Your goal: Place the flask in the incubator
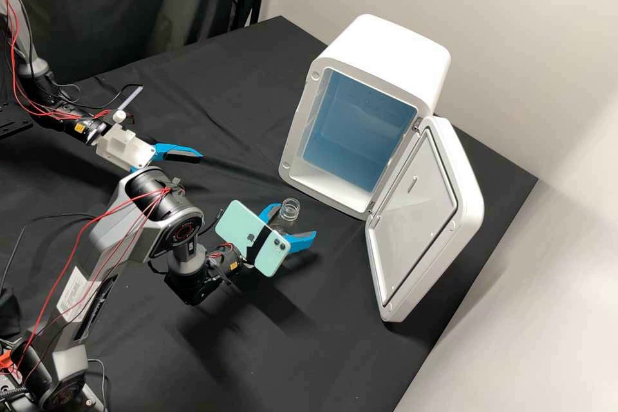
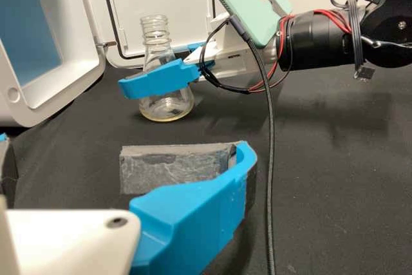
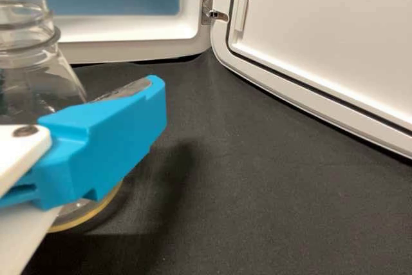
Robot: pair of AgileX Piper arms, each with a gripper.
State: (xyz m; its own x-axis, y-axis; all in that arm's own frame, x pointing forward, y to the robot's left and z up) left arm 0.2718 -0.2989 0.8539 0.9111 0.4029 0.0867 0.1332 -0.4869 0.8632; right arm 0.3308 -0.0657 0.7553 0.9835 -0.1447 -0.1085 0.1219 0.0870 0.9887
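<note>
Right claw (image 1: 293,224) around flask (image 1: 291,207) on black bench (image 1: 290,341)

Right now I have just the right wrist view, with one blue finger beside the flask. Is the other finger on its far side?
Observer: Yes. From the high view, the right end effector is open, with one finger on each side of the flask.
Operator: Is the flask capped? My view cuts off its mouth.
Observer: No cap; the mouth is open.
Operator: And the other arm?
Observer: The left end effector is open too, holding nothing, farther from the incubator than the flask is.
</note>
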